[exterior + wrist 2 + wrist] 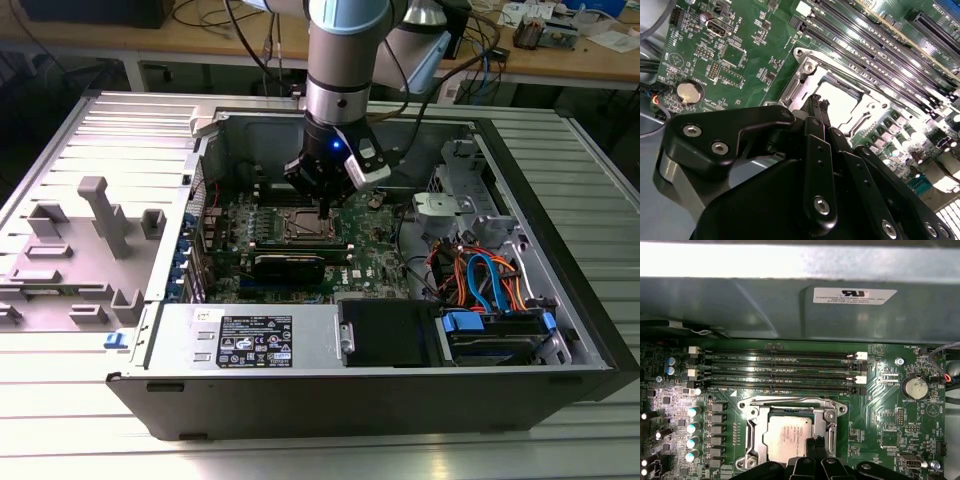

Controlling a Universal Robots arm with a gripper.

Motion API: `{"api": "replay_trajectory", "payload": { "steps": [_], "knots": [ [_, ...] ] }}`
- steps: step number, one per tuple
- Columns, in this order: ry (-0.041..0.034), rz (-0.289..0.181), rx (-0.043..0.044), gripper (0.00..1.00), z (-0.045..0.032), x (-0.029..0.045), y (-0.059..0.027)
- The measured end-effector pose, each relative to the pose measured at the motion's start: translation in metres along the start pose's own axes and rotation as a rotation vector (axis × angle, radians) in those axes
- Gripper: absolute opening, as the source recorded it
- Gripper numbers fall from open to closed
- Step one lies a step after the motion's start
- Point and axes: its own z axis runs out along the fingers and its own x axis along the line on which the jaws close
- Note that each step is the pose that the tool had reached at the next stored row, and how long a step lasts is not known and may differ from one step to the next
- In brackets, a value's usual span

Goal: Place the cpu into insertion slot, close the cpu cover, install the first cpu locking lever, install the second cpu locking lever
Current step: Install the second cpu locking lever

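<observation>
Near the middle of the exterior view: the gripper [325, 210] hangs just over the insertion slot [306, 229].
Fingers: close together, holding nothing.
Cpu [789, 436]: lies flat in the slot.
Cpu cover [792, 405]: frames the chip's edges.
Room: open green board [890, 420] beside the slot.

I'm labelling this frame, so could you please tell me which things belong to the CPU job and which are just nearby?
Job:
- cpu, seated in the slot
- insertion slot
- cpu cover
- gripper, over the cpu's edge

Bystanders:
- memory slots
- coin battery
- cables
- power supply
- grey fixtures outside the case
</observation>
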Motion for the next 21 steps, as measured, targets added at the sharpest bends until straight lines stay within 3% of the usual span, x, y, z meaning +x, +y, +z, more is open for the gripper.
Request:
{"api": "replay_trajectory", "payload": {
  "steps": [3,13,18,21],
  "knots": [
    [-0.0002,0.0,-0.0003,0.11,-0.0025,0.0,-0.0017],
    [0.0006,0.0,-0.0001,0.11,-0.0027,0.0008,-0.0219],
    [0.0006,0.0,-0.0001,0.11,-0.0123,0.001,-0.0225],
    [0.0006,0.0,-0.0002,0.11,-0.014,0.0011,-0.0256]
  ]
}}
